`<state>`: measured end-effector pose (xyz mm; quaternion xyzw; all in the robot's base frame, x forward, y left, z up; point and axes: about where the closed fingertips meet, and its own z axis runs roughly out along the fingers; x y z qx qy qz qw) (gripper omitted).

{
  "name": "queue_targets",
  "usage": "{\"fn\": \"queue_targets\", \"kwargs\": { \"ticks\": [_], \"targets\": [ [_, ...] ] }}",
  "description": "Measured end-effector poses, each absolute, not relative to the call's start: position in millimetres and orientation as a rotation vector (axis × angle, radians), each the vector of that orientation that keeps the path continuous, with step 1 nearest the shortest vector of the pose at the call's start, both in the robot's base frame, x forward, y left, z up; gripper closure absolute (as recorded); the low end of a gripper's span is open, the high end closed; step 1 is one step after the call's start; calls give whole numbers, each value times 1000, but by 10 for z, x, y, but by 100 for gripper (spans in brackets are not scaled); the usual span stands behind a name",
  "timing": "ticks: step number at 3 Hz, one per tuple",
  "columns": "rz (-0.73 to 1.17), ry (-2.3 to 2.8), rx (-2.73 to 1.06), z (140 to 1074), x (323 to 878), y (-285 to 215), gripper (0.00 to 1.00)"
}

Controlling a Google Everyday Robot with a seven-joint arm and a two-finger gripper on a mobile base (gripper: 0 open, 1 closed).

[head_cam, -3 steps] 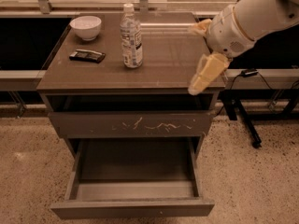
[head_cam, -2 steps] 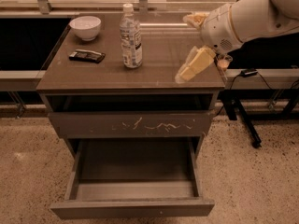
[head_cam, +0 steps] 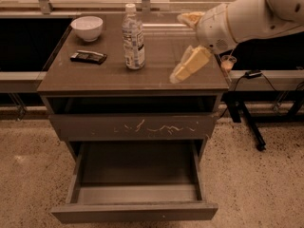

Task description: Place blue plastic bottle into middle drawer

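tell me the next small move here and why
Probably move the gripper left toward the blue plastic bottle. The bottle stands upright and untouched on the cabinet top, and the open gripper is off to its right. The middle drawer is already pulled out below.

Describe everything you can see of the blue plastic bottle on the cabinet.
The blue plastic bottle is small and clear, with a white screw cap and a pale printed wrap label around its body. It stands upright on its base near the middle of the cabinet top, and nothing else touches it. The white bowl sits apart from it, farther back at picture left. The gripper hangs over the top at picture right, jaws open, clear of the bottle. What the bottle holds cannot be told.
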<state>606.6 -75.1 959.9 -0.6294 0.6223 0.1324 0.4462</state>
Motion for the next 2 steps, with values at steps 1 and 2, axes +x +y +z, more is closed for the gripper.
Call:
{"fn": "queue_targets", "kwargs": {
  "ticks": [1,2],
  "targets": [
    [378,1465,-1541,9676,6218,-376,0],
    [399,1469,-1429,9704,6404,-154,0]
  ]
}}
